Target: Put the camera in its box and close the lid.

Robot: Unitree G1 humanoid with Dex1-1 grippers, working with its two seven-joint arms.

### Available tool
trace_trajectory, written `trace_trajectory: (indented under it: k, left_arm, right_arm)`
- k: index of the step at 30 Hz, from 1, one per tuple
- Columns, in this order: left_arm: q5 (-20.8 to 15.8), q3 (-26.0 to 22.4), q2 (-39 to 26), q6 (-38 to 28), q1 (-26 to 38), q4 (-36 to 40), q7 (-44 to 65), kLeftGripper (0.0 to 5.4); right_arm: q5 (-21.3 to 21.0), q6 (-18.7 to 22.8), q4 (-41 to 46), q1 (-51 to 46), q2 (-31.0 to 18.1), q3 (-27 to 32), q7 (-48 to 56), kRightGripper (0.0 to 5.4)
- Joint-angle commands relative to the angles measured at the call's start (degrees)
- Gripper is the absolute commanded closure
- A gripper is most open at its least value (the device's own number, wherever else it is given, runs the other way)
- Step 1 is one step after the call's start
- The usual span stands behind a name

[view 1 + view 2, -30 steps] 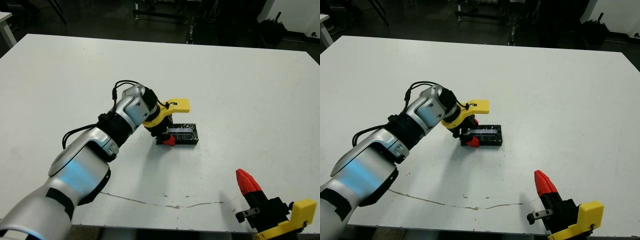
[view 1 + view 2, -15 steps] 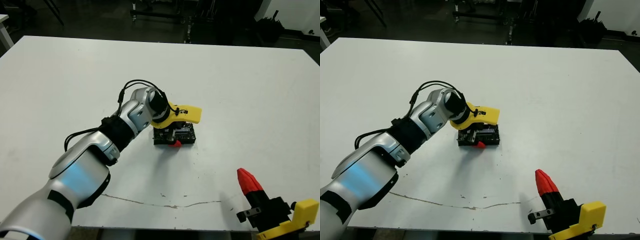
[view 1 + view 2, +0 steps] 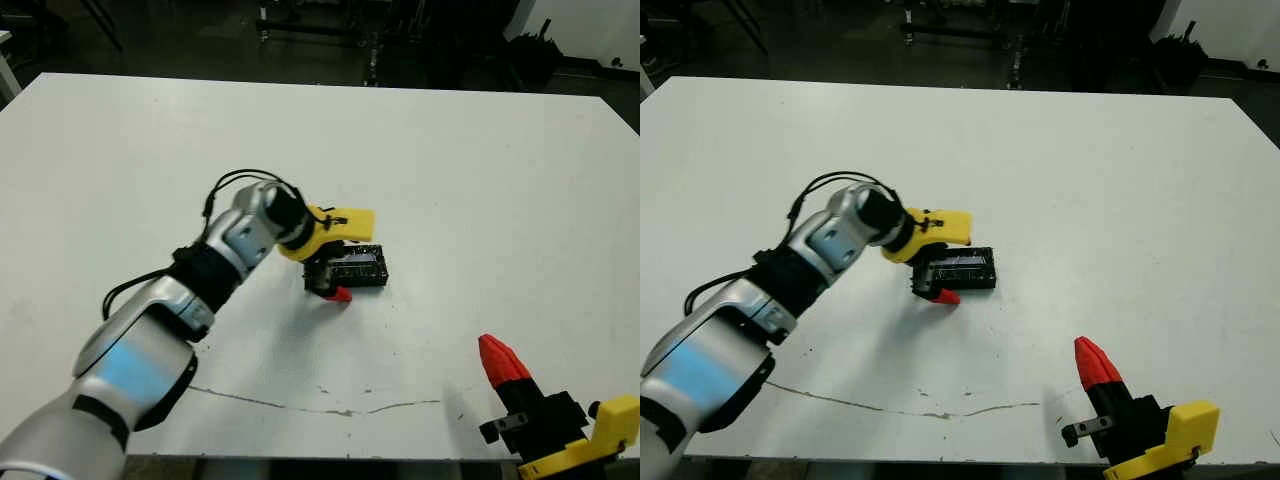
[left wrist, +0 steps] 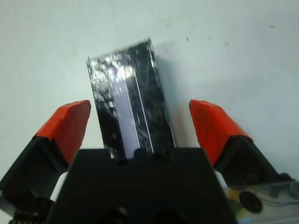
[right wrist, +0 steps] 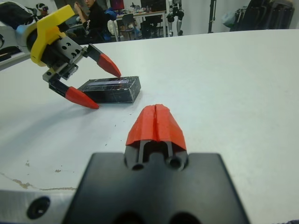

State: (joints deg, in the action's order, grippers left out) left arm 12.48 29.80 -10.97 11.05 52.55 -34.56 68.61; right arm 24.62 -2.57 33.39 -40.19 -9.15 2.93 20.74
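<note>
Straddling closed box [image 4: 131, 109], left hand [image 4: 140, 122] spread.

White table [image 3: 480, 160], matte, mostly bare surface. Thin dark crack-like line [image 3: 330, 410] runs across the near part, roughly parallel to the near edge, with a few small dark specks [image 3: 366, 390] just beyond it. Past the far edge the floor is dark; some black frames or stands [image 3: 310, 20] back there, details unclear. In the right wrist view, a person [image 5: 96, 18] in dark clothing sits well beyond the table, next to desks and chairs [image 5: 140, 23] in a lit room.
</note>
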Motion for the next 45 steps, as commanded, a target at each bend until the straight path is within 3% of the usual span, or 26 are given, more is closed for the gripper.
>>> trace_trajectory:
  k: [1, 4, 10, 15, 19, 23, 27, 33, 37, 45]
  left_arm:
    - [-2.1, -2.9, -1.2, 0.9, -1.3, 2.1, -1.2, 0.01]
    - [-5.2, -6.4, -1.9, 4.0, -1.7, 3.8, -1.4, 0.01]
    - [-13.6, -12.9, -5.2, 17.5, -1.1, 7.7, 2.0, 0.01]
    - [-16.6, -16.2, -10.0, 21.4, -2.4, 11.6, 1.2, 0.01]
    - [-18.9, -18.8, -13.7, 20.6, -5.1, 14.3, 0.9, 0.01]
    - [-23.0, -22.6, -16.0, 24.7, -8.3, 18.5, -0.6, 0.01]
    - [-29.4, -31.8, -12.2, 28.9, -17.7, 30.7, -12.3, 0.01]
    - [-35.7, -39.9, -2.2, 23.3, -33.5, 48.4, -29.3, 0.57]
    - [-37.4, -41.6, 3.2, 16.4, -42.3, 53.5, -35.7, 1.17]
    - [-33.2, -39.8, 7.2, -3.5, -55.1, 53.0, -39.8, 2.36]
  right_arm:
    - [0.1, 0.7, -0.9, 0.4, -1.0, 0.8, 0.4, 5.40]
    - [-0.5, 0.7, -0.9, 0.6, -1.2, 1.1, 0.2, 5.40]
    - [-0.8, 0.1, -1.9, 1.4, -1.3, 1.3, 0.7, 5.40]
    - [-0.2, 0.5, -2.3, 2.1, -1.6, 1.5, 1.4, 5.40]
    - [-0.5, 0.4, -2.6, 2.4, -1.7, 1.7, 1.2, 5.40]
    - [-0.7, 0.4, -3.2, 3.0, -2.1, 2.1, 1.6, 5.40]
    - [-0.8, 1.0, -3.3, 4.1, -1.5, 2.3, 0.5, 5.40]
    - [0.3, 3.2, -2.8, 9.6, 1.3, 3.5, -5.3, 5.40]
    - [-0.9, 6.0, -1.9, 14.5, 2.6, 5.0, -11.2, 5.40]
    - [-6.5, 6.7, -3.6, 19.6, 5.1, 4.3, -17.4, 5.40]
